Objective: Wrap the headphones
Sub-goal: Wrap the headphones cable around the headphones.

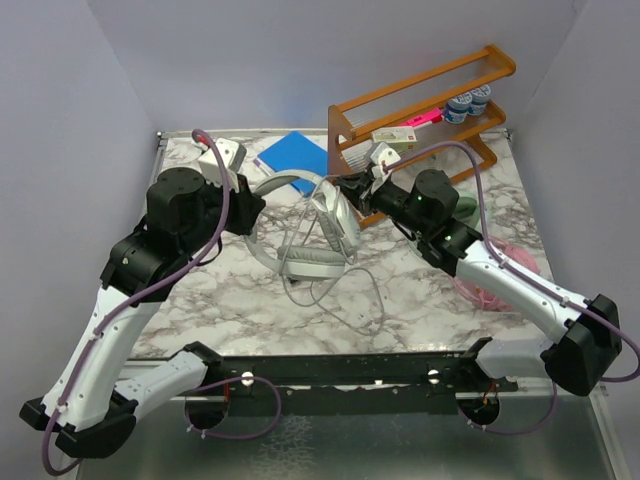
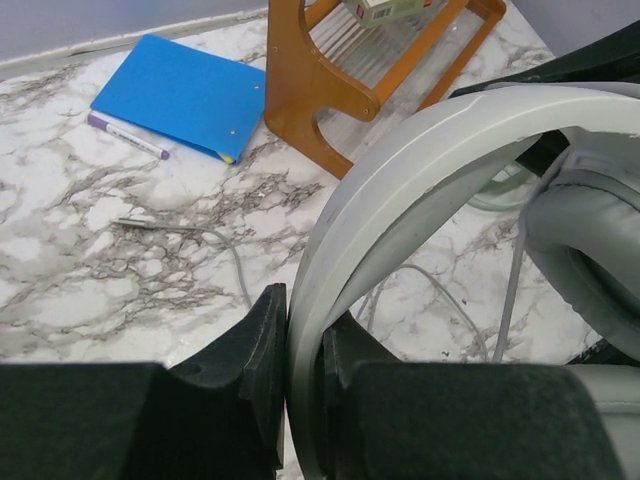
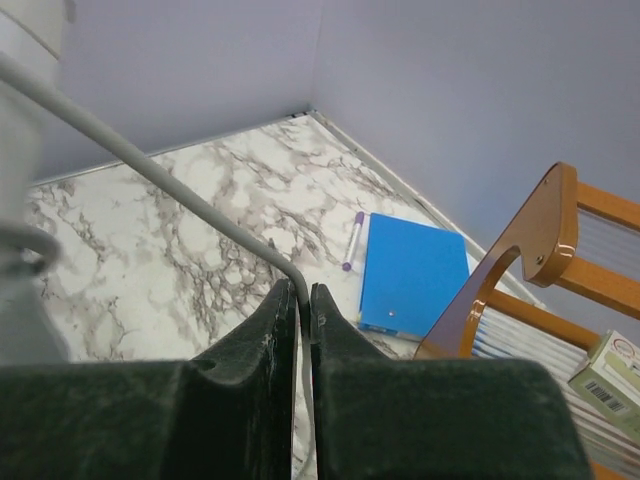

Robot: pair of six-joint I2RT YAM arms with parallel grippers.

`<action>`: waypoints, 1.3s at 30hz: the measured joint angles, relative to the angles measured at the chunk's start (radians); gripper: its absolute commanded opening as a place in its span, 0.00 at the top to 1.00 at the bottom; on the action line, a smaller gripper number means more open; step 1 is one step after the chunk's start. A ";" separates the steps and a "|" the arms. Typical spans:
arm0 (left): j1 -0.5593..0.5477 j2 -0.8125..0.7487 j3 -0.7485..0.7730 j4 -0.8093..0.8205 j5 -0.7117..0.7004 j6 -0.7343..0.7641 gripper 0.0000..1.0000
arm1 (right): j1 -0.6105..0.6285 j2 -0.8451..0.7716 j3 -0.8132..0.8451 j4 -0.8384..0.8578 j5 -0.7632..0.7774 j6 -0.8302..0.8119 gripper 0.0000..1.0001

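In front of the wooden rack (image 1: pixel 420 115), just off its left foot, the silver-grey headphones (image 1: pixel 330 225) were held between the two arms, over the marble table (image 1: pixel 200 310). The left pincer (image 2: pixel 303 340) was clamped on the pale headband (image 2: pixel 420 150), one black finger on each side of it, at the end of the band farthest from the rack. The right pincer (image 3: pixel 303 300), nearer the rack's foot, was pinched together on the thin grey cable (image 3: pixel 180 190), which ran up and away from its fingertips in a taut line. The rest of that cable lay in loose loops on the table on the near side of the rack. Whether the lower ear cup (image 1: pixel 312 265) touched the table could not be told. Left of the rack lay a blue folder (image 1: pixel 295 152) with a purple pen (image 2: pixel 128 136) just beside its left edge. To the right of the rack and nearer the arm bases, a pink basket (image 1: pixel 487 290) lay partly hidden behind the right arm.
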 measured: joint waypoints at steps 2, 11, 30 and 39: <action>0.000 0.002 0.013 -0.009 0.002 -0.008 1.00 | 0.000 0.000 -0.024 0.034 -0.012 0.018 0.78; 0.000 0.015 0.124 -0.011 0.016 -0.048 1.00 | -0.011 0.013 -0.170 0.188 -0.060 0.100 0.60; 0.000 0.093 0.192 -0.068 0.004 -0.055 1.00 | -0.011 -0.171 -0.298 0.244 -0.034 0.085 0.35; 0.000 0.093 0.193 -0.072 -0.003 -0.056 1.00 | -0.011 -0.219 -0.338 0.191 -0.109 0.095 0.00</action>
